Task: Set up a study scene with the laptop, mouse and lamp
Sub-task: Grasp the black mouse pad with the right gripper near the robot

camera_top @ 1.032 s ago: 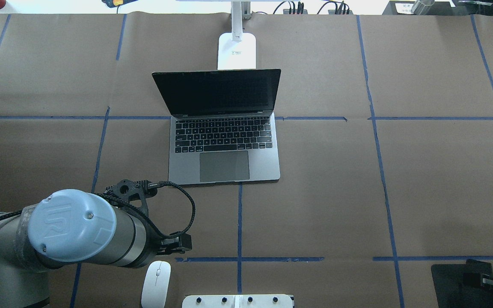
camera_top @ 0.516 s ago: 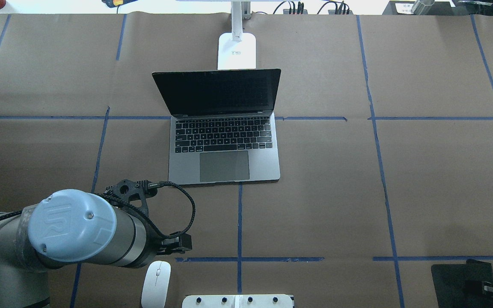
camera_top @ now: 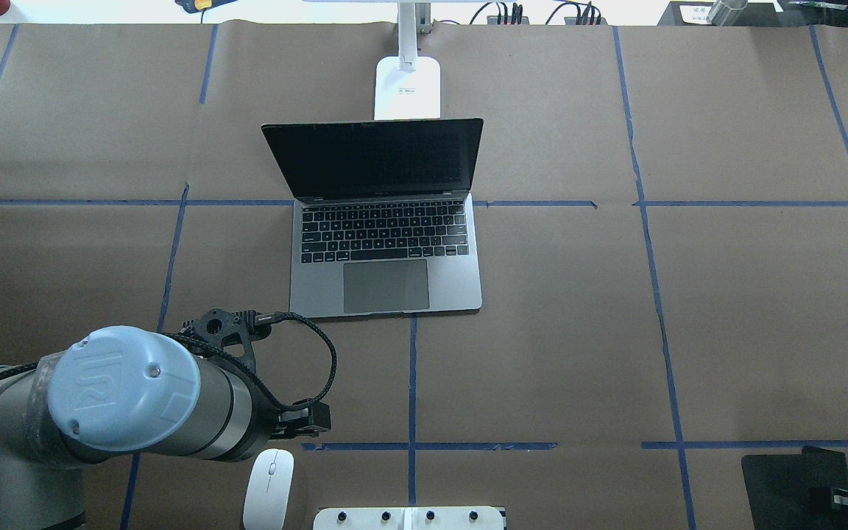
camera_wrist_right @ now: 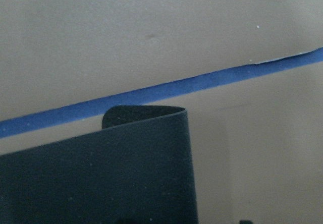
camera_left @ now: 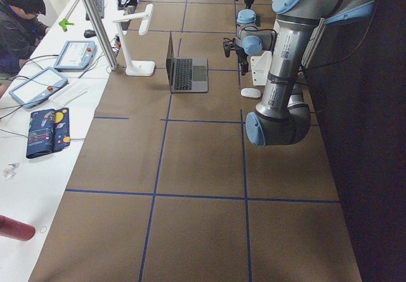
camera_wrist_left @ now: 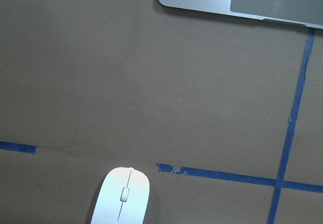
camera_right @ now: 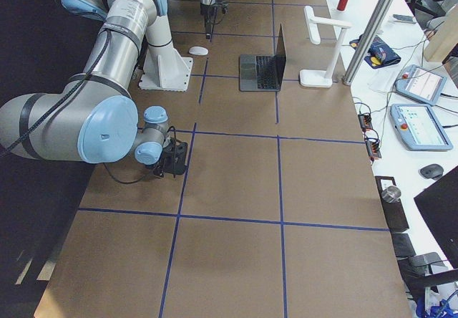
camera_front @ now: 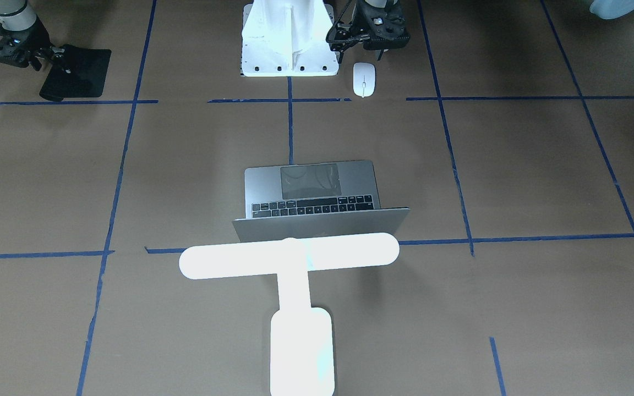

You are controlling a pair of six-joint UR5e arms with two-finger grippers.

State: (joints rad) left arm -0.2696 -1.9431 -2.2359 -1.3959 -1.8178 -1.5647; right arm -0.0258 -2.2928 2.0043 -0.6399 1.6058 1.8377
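The laptop (camera_top: pixel 386 258) stands open at the table's middle, its screen dark. The lit lamp (camera_front: pixel 289 256) stands just behind it, with its base (camera_top: pixel 407 87) on the far side. The white mouse (camera_top: pixel 269 487) lies next to the robot's pedestal and shows in the left wrist view (camera_wrist_left: pixel 122 196). My left gripper (camera_front: pixel 376 50) hovers just beside the mouse, apart from it. Its fingers are wide open. My right gripper (camera_front: pixel 55 58) is closing on an edge of the black mat (camera_top: pixel 781 486). That edge is curled up off the table (camera_wrist_right: pixel 96 178).
The white ribbed pedestal (camera_front: pixel 289 38) stands between the arms at the near edge. Blue tape lines cross the brown paper cover. A side table (camera_left: pixel 38 104) with tablets and a seated person lies beyond the lamp.
My right gripper has drawn a little toward the robot's edge of the table, still on the mat's edge. The left arm, mouse, laptop and lamp have not moved.
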